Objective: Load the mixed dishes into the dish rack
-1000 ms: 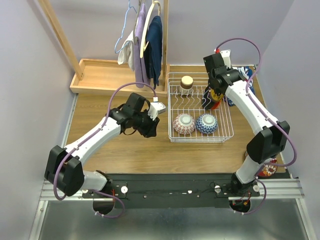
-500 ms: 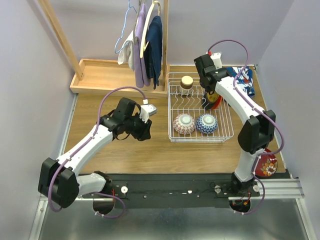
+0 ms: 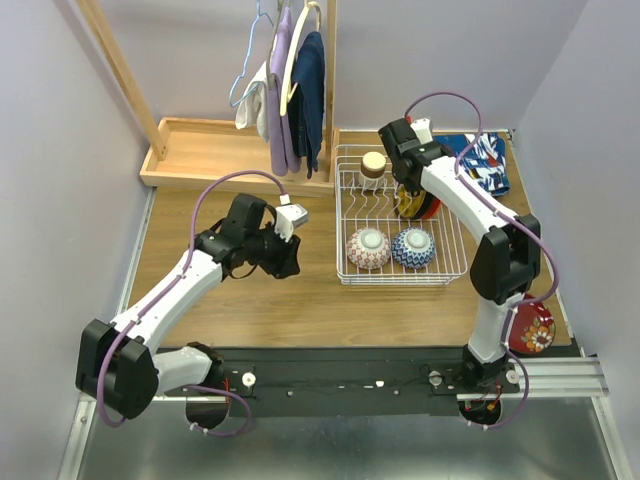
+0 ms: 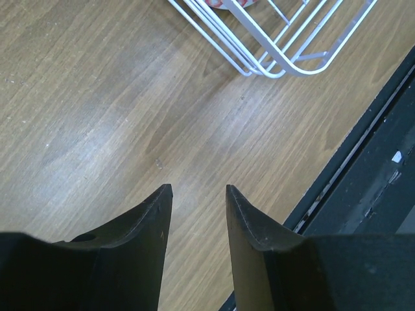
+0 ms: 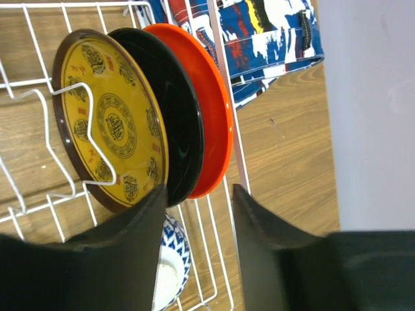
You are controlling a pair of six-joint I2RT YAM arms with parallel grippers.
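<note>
— What is the room like?
— Pale purple walls stand round a brown wooden table (image 3: 250,300). A shallow wooden tray (image 3: 200,150) sits at the far side. Clothes on hangers (image 3: 290,90) hang above it.

— Where is the rack?
— The white wire dish rack (image 3: 395,278) sits flat on the table's right half, open side up. A blue-red patterned cloth (image 3: 485,160) lies by its far right corner.

— What is in it?
— Three round plates stand on edge between the tines at the right, close together and leaning. The orange plate (image 5: 211,97) is nearest the wall. Next is the glossy black plate (image 5: 172,110). Last is the brown-rimmed plate with a yellow face (image 5: 110,123), and that face is turned to the rack's middle.
At the near side, a red-white patterned bowl (image 3: 368,247) and a small blue-patterned bowl (image 3: 412,247) sit bottom up, side by side. A tan-brown round cup (image 3: 374,163) stands on end at the far side.

— Anything outside?
— A dark red patterned dish (image 3: 530,328) lies on the table's near right edge, partly behind the right arm.

— And the grippers?
— The right gripper (image 5: 198,189) hangs over the plates with its fingers spread, holding nothing. The left gripper (image 4: 198,191) is over bare wood near the rack's left side. Its fingers are apart too, with nothing between them.
</note>
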